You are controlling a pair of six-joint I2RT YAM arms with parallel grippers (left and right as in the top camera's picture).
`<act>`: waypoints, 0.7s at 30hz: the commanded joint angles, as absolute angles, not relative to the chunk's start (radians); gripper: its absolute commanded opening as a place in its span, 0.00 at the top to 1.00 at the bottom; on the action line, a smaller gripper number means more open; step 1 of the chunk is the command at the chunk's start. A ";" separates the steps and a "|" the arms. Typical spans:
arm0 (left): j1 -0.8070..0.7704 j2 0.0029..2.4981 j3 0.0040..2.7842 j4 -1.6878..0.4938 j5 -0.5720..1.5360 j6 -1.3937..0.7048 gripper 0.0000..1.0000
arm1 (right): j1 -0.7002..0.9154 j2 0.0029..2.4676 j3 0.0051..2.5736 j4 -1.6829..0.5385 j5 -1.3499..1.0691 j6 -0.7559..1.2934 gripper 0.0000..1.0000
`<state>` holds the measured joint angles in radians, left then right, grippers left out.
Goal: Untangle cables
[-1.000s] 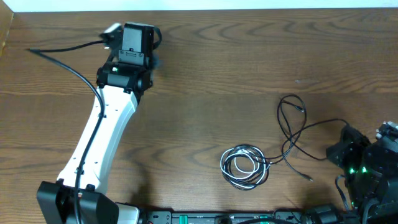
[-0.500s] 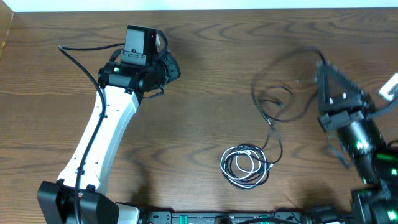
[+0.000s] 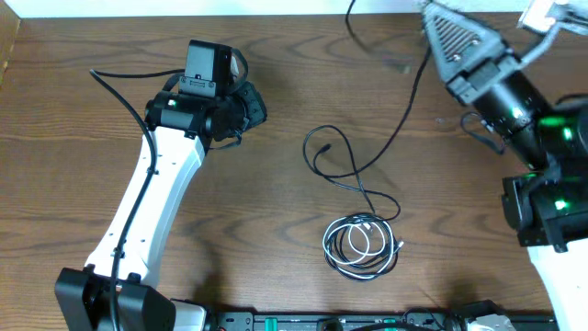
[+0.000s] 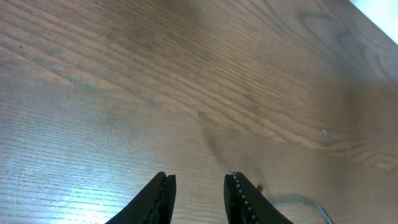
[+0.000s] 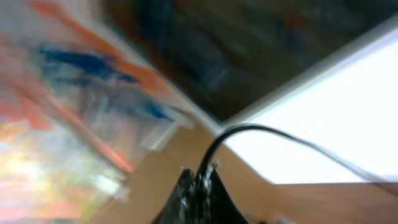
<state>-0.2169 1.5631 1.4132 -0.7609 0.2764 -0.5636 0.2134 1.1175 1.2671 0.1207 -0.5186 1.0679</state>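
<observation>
My right gripper (image 3: 430, 11) is raised at the table's far right, shut on a thin black cable (image 3: 405, 118). That cable hangs down from it, makes a loose loop mid-table and runs into a small coil of white and black cables (image 3: 363, 246) near the front edge. The right wrist view is blurred, but its fingers (image 5: 200, 180) pinch the black cable (image 5: 249, 129). My left gripper (image 3: 254, 106) hovers at the far left, well apart from the cables. In the left wrist view my left gripper (image 4: 199, 186) is open a little over bare wood, holding nothing.
The wooden table (image 3: 276, 202) spans the whole view. The left arm's white link (image 3: 152, 202) lies diagonally across the left side, with its own thick black cable (image 3: 115, 97) beside it. The right arm's base (image 3: 551, 211) stands at the right edge.
The right arm has swung up and toward the far edge with the black cable, drawing it out of the pile into a long strand. The left gripper's jaws have parted slightly.
</observation>
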 commanded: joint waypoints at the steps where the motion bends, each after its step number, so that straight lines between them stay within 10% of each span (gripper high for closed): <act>1: -0.215 1.551 1.410 -0.770 0.281 -0.531 0.69 | 0.217 1.136 1.319 -0.090 -0.415 0.883 0.99; 9: -0.215 1.551 1.410 -0.773 0.307 -0.531 0.69 | 0.218 1.150 1.322 -0.411 -0.165 0.630 0.99; 21: -0.269 1.579 1.410 -0.819 0.600 -0.432 0.61 | 0.218 1.150 1.399 -0.369 -0.220 0.793 0.99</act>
